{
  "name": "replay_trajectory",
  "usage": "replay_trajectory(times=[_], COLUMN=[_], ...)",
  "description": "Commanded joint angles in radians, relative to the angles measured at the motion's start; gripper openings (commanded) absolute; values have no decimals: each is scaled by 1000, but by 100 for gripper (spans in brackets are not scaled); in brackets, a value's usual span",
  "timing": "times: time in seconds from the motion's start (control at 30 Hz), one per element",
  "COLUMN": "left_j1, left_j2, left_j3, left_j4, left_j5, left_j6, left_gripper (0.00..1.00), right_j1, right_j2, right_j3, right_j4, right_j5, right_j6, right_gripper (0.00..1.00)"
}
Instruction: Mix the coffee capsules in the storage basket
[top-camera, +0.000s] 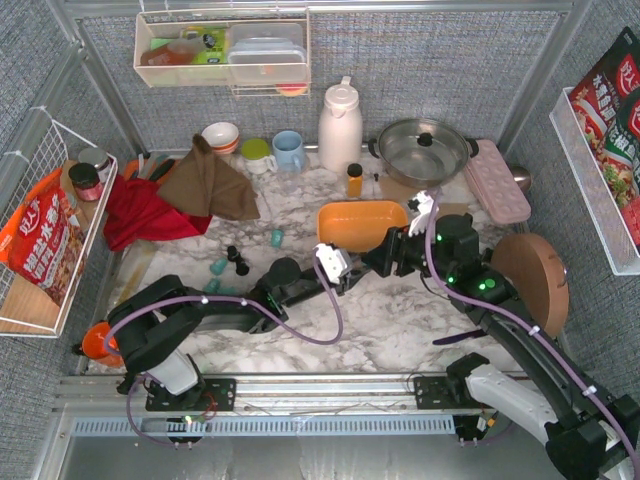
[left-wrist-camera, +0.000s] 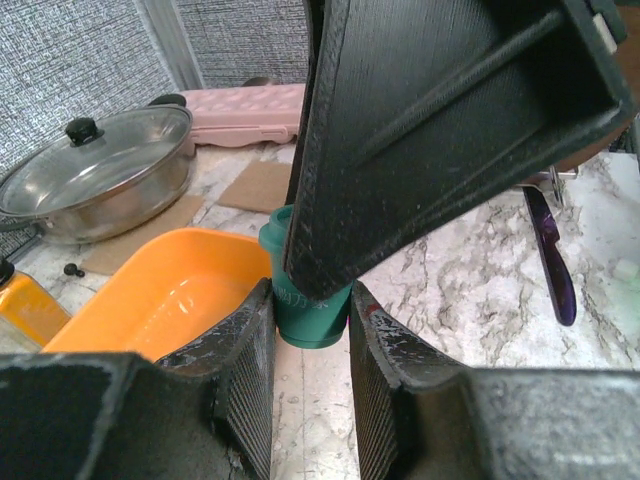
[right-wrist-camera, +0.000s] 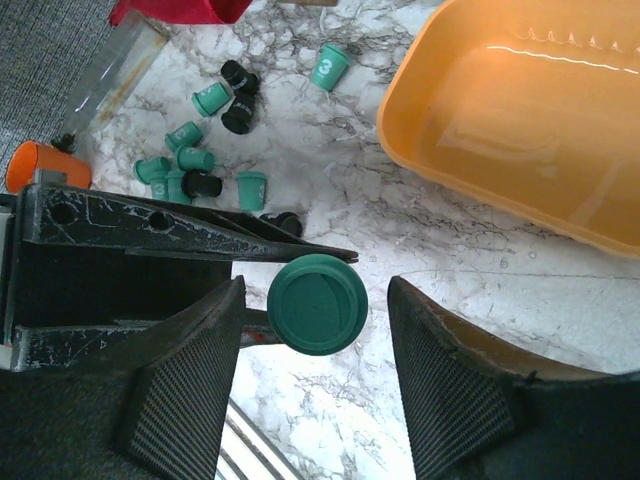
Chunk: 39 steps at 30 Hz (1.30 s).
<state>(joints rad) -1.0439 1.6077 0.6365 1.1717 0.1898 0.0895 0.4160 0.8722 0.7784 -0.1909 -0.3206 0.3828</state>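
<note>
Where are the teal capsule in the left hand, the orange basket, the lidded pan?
teal capsule (right-wrist-camera: 317, 304): right wrist view, round flat end.
orange basket (right-wrist-camera: 520, 120): right wrist view, bare floor.
lidded pan (left-wrist-camera: 95, 175): left wrist view, glass lid.

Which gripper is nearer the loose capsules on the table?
Left. The left gripper sits right of the loose capsules; the right gripper is farther right, beside the basket.

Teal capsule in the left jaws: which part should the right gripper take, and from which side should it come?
Probably the wide rim end of the teal capsule, approached end-on, facing its flat round face. That end sticks out free beyond the left gripper, which pinches the narrower body; the open right gripper straddles it.
</note>
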Motion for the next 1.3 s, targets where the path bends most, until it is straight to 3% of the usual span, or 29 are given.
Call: replay_trajectory(times=[0.0, 0.27, 0.4, 0.57, 0.73, 0.9, 1.0, 1.13, 1.27], left_j1=[2, 2, 2, 2, 2, 2, 2, 2, 2], left_j2=[3, 7, 8, 6, -3, -38, -91, -202, -290], left_j3=[15, 23, 22, 20, 2, -56, -108, -139, -126], left_j4=[25, 19, 14, 11, 12, 6, -44, -238, -531], left_j5=[-5, 11, 16, 9, -3, -72, -199, -401, -577], left_j6=[-2, -5, -5, -2, 4, 0, -24, -105, -234], left_gripper=[21, 23, 30, 55, 98, 99, 99, 99, 99], right_j1=[10, 22, 26, 29, 30, 30, 29, 29, 23], right_j2=[11, 28, 31, 32, 25, 49, 118, 297, 516], right_j3=[11, 5, 6, 9, 8, 10, 7, 26, 97], right_j4=[-3, 5, 8, 4, 1, 8, 41, 135, 202], right_j5=[3, 22, 29, 31, 67, 176, 328, 473, 532], right_j6=[-11, -16, -18, -24, -24, -32, -72, -163, -218], right_gripper=[61, 50, 47, 38, 33, 30, 30, 30, 30])
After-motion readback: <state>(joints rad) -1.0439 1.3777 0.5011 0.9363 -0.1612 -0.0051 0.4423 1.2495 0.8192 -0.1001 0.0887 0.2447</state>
